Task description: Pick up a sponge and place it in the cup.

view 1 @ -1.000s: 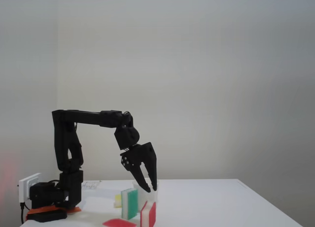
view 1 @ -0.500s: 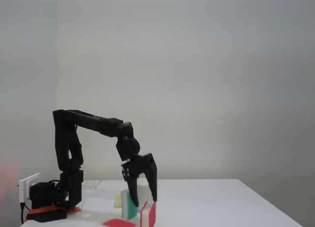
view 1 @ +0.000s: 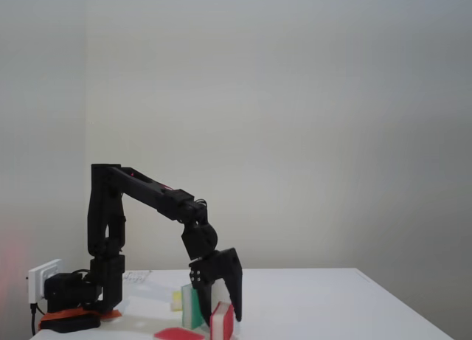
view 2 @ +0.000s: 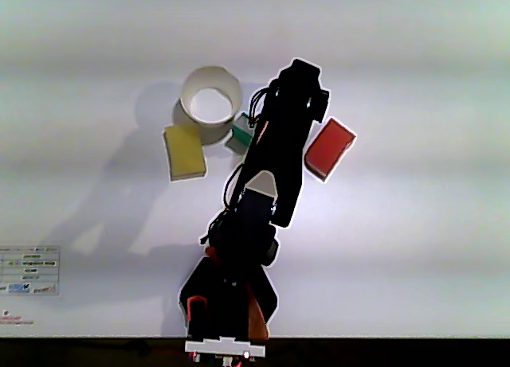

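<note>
Claw (view 1: 220,310) lower than a second ago, jaws wide, straddling red-white sponge (view 1: 222,321); one cup (view 2: 210,104); four sponges on worktop (view 2: 414,192).

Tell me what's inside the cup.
Nothing: the other view looks down into the cup and shows its bare white floor. The arm beside it covers none of the opening.

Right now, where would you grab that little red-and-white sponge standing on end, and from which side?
Probably across its upper half, from straight above. The sponge stands upright and narrow, so two fingers can straddle it. In the fixed view the green-and-white sponge stands close on its left, leaving little room for a sideways approach.
</note>
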Action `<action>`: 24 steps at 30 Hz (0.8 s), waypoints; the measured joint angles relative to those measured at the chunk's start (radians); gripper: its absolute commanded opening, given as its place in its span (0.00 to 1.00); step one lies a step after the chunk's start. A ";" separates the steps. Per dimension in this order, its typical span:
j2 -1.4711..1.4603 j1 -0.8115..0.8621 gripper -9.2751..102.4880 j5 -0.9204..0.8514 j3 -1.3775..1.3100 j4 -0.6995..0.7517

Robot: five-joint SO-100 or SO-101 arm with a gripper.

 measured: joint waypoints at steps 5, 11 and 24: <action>-0.038 0.000 0.20 -0.002 -0.002 -0.032; -0.072 0.000 0.10 0.002 -0.002 -0.074; -0.069 0.000 0.08 0.083 0.005 -0.066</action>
